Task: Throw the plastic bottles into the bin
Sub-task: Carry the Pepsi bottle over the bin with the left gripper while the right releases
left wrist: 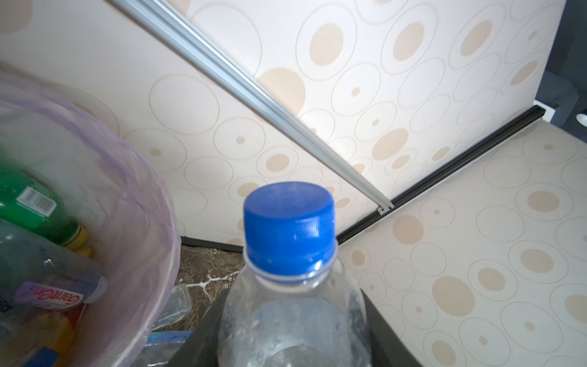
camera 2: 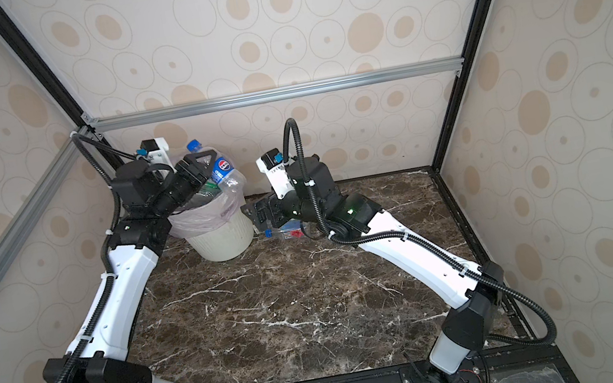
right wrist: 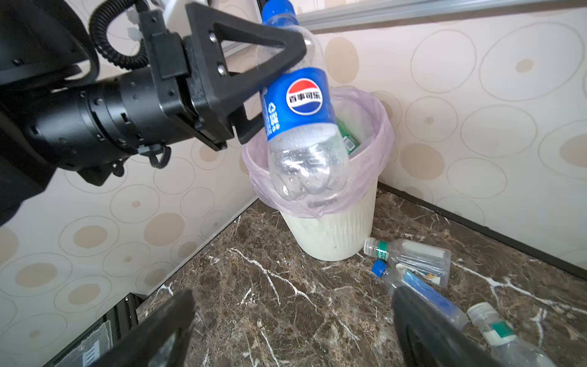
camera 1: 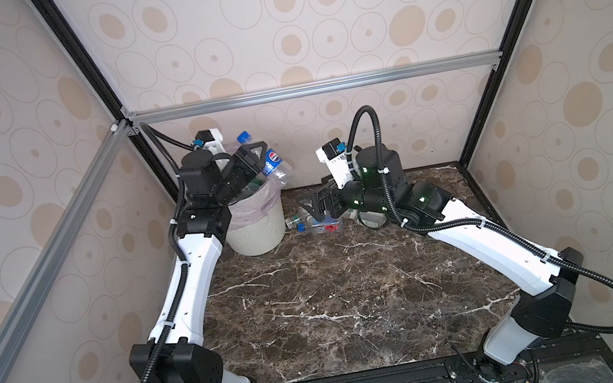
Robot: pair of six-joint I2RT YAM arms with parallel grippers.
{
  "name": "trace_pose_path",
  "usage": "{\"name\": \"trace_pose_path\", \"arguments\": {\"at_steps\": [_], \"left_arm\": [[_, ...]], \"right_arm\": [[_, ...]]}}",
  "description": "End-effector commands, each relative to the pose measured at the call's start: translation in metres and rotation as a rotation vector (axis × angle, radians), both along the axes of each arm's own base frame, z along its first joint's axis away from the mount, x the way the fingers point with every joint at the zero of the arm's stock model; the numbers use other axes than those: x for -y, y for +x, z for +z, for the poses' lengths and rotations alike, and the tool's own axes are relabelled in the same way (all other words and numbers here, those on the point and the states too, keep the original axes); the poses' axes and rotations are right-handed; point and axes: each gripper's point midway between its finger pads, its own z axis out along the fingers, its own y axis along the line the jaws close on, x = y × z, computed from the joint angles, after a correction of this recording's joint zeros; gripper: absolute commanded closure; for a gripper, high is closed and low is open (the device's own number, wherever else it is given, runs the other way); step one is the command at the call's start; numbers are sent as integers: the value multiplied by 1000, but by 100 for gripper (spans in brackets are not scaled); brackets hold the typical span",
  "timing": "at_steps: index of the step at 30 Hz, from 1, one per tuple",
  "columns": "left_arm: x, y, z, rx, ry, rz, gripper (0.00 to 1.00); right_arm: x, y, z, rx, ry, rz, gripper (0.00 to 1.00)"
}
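Note:
My left gripper is shut on the neck end of a clear plastic bottle that has a blue cap and a blue label. The bottle hangs tilted, base down, just above the rim of the bin. In the left wrist view the bottle fills the gap between the dark fingers. Other bottles, one green, lie inside the bin. My right gripper stands open, low over the table, beside three loose bottles.
The bin's pink bag is folded over the rim. The bin stands in the back left corner against the papered walls and the black frame post. The marble tabletop stretches toward the front between both arms.

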Motion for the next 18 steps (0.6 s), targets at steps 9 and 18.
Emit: {"name": "trace_pose_path", "arguments": {"at_steps": [9,18], "left_arm": [[-58,-43,94,225,39,172,46],[-89,62,-10,-71,-18,148,32]], "right_arm": [[-6,3,7,46,-17,-1,0],[-3,3,-7,23,-45,-11,0]]}}
